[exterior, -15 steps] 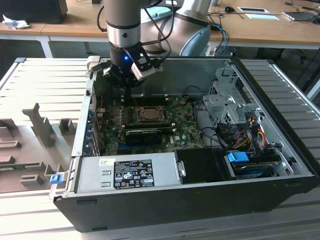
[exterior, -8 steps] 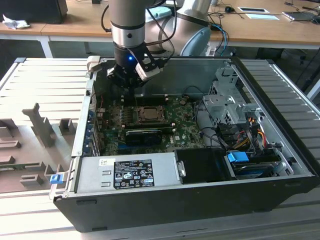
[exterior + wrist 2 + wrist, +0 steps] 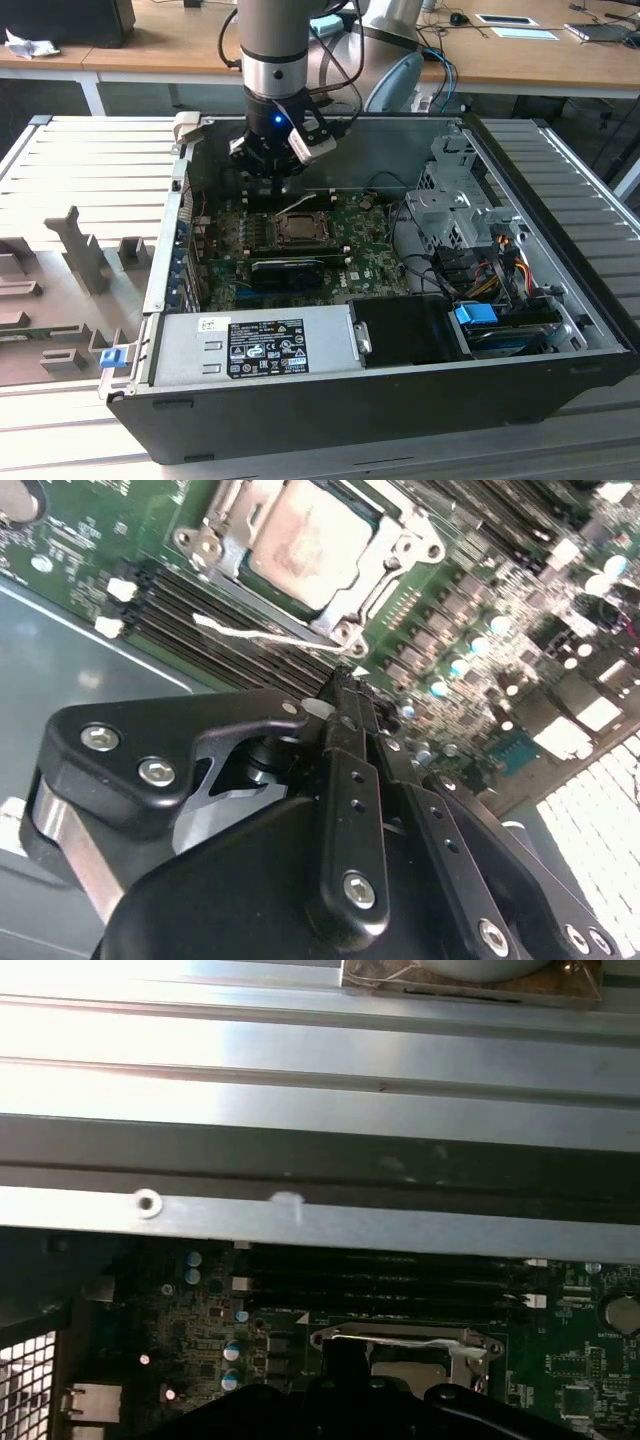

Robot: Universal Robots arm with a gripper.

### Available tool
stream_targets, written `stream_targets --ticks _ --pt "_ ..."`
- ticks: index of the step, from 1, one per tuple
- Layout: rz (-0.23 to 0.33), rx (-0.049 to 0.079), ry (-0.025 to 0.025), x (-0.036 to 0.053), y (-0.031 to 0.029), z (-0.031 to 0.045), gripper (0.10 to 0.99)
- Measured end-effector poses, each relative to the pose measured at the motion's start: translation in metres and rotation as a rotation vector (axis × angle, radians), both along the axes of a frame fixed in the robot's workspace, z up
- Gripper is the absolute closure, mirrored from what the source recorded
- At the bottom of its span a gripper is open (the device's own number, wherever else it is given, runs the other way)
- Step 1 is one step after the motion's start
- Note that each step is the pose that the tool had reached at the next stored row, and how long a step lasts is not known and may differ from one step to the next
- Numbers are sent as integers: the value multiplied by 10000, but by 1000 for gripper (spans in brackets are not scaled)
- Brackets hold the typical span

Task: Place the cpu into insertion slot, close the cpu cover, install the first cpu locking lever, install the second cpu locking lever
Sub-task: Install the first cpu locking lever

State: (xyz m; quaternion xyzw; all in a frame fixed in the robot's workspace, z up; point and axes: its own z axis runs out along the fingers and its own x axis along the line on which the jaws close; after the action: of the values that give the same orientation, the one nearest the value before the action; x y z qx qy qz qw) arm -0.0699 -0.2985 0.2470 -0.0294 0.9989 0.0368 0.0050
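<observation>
The cpu [image 3: 310, 542] lies silver face up in the insertion slot [image 3: 297, 229] on the green motherboard [image 3: 365, 255]. The cpu cover [image 3: 385, 555] lies flat around it as a metal frame. A thin pale locking lever [image 3: 255, 633] runs along the socket's side toward the memory slots; in the first wrist view the lever [image 3: 400, 1341] crosses the socket's edge. My gripper [image 3: 343, 685] hangs a little above the board beside the socket, over the memory slots, with its black fingers [image 3: 350, 770] pressed together and nothing between them. In the exterior view the gripper [image 3: 270, 178] is just behind the socket.
The open computer case [image 3: 330, 420] surrounds the board; its rear metal wall [image 3: 320, 1090] is close to the gripper. A power supply [image 3: 250, 345] sits at the front, with a drive cage [image 3: 450, 215] and cables at the exterior view's right. Grey fixtures [image 3: 80, 250] stand on the table at that view's left.
</observation>
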Motion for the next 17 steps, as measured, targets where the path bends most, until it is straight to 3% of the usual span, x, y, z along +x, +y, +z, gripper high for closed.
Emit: stream_targets --ticks 4,5,6,7,8,17 --pt "4 1 -1 63 0 -12 980" --pt "4 420 0 90 -13 -24 980" --pt "4 600 0 91 -21 -27 980" --pt "5 679 -1 96 -28 -33 980" --pt "9 740 -1 125 -39 -109 980" --pt "22 739 0 152 -39 -160 980"
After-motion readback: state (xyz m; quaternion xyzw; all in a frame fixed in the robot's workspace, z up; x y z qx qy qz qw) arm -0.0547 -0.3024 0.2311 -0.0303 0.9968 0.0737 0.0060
